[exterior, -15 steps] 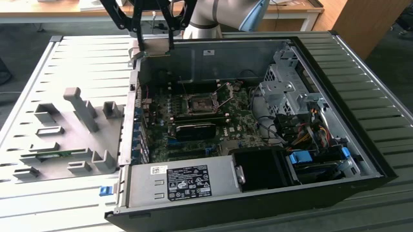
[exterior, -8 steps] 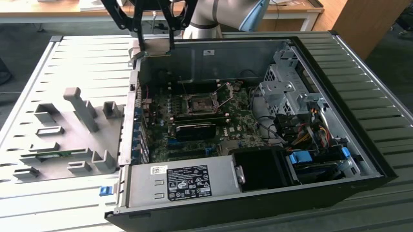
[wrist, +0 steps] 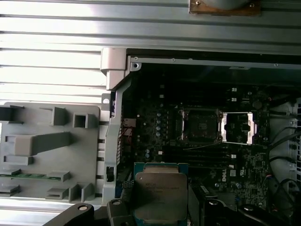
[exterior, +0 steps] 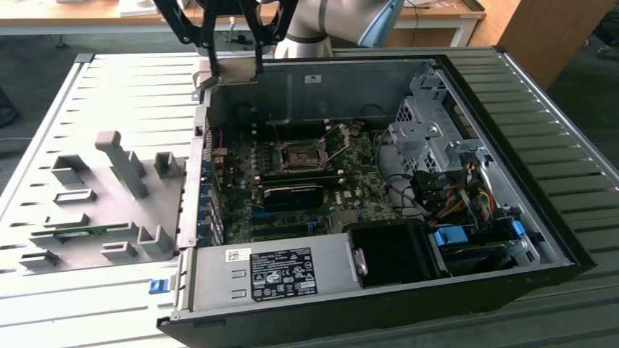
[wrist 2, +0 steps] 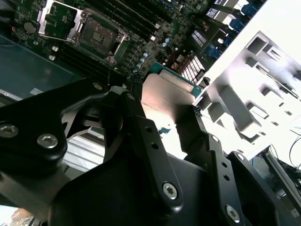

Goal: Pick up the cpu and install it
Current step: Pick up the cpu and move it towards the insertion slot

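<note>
My gripper [exterior: 233, 52] hangs over the far left corner of the open computer case [exterior: 541, 181] in the exterior view, shut on the cpu [exterior: 237, 69]. In the first wrist view the cpu [wrist: 160, 194] shows its silver-grey metal top and green edge, clamped between the two black fingers [wrist: 123, 200]. From the second wrist view I see the cpu [wrist 2: 164, 94] as a flat pale plate held at the fingertips [wrist 2: 136, 84]. The black motherboard socket [exterior: 303, 156] [wrist: 201, 126] [wrist 2: 99, 35] lies in the middle of the board, its metal load plate [wrist: 239, 128] swung open beside it. The cpu is held high above the board, off to the socket's side.
A grey plastic fixture [exterior: 106, 196] with upright blocks and slots lies on the slatted table to the exterior view's left of the case; a green memory stick [wrist: 23, 175] rests in it. Inside the case are the power supply [exterior: 271, 272], drive cage [exterior: 435, 138] and cables [exterior: 474, 196].
</note>
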Controlling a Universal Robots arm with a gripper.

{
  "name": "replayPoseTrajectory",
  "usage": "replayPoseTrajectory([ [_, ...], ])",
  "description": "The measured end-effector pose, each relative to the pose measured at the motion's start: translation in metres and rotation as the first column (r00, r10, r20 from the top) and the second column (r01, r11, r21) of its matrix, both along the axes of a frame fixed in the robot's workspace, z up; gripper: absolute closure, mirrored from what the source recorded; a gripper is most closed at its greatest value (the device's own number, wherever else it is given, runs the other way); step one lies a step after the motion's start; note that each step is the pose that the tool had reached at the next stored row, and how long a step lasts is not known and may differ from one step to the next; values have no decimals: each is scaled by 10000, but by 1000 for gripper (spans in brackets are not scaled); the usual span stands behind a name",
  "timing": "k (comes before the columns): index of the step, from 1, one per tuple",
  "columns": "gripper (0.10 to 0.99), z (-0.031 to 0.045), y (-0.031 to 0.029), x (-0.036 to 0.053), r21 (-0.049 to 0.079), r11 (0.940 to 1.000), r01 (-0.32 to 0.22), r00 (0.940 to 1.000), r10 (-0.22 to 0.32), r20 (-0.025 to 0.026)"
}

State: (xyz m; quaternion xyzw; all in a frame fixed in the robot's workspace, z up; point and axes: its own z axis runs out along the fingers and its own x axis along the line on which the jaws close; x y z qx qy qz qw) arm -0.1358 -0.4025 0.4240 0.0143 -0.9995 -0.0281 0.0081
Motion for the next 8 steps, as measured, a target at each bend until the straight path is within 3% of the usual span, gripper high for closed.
replayPoseTrajectory([
  [8,545,-5,7,36,-1,10000,2,10000,-2,3],
])
